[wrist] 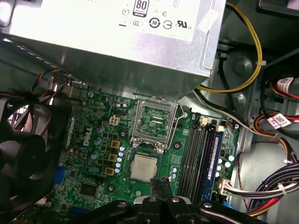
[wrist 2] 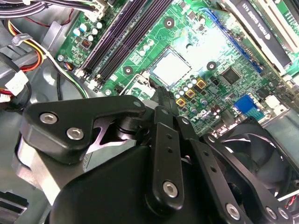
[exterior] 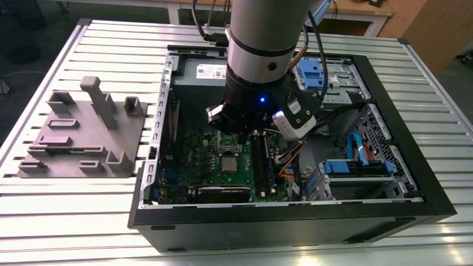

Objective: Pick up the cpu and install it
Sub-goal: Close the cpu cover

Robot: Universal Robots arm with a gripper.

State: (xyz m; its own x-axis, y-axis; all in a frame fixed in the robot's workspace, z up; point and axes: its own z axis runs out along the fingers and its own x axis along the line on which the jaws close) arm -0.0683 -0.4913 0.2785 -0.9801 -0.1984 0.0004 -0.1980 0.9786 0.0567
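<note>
Silvery and flat, the cpu (wrist: 144,167) lies in its socket near the middle of the green board (wrist: 122,185), close to the long black slots (wrist: 194,154). The metal bracket (wrist: 137,122) stands open on the side of the socket nearest the big grey box (wrist: 117,37). The claw (wrist: 161,183) hangs well above the cpu. Its two tips are pressed together and hold nothing. They do not touch the chip.

I think the job now is to get the chip sitting right. It should lie flat, with all four corners down and no side sticking up. The claw should be gentle, with no hard push and no sliding sideways. It should also stay clear of the small parts around the socket.
</note>
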